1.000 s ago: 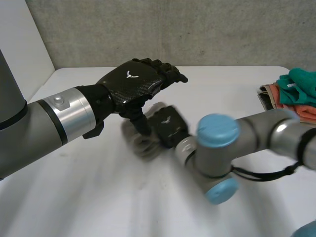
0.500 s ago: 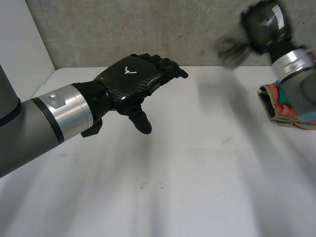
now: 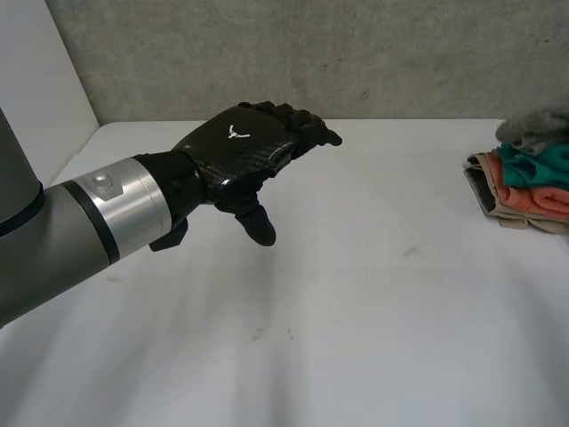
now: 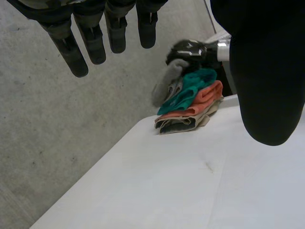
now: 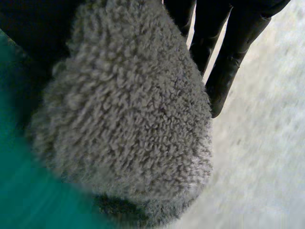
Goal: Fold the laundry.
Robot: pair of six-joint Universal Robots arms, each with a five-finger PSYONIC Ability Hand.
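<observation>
My left hand (image 3: 244,147) hovers open above the white table (image 3: 356,302), left of the middle, with its fingers (image 4: 78,45) straight and nothing in it. At the table's right edge lies a stack of folded cloths (image 3: 524,187), teal over orange over beige. Over that stack (image 4: 190,102) my right hand (image 4: 190,49) is shut on a fuzzy grey cloth (image 4: 170,81). In the right wrist view the grey cloth (image 5: 128,109) bulges under the palm, with the fingers (image 5: 224,62) beside it and the teal cloth (image 5: 19,191) just below. The grey cloth (image 3: 533,129) hangs right above the stack's top.
A grey concrete wall (image 3: 311,53) runs along the table's far edge. A white panel (image 3: 36,89) stands at the far left.
My right arm has swung from the table's middle up and over to the stack at the right, carrying the grey cloth. The left hand has hardly moved.
</observation>
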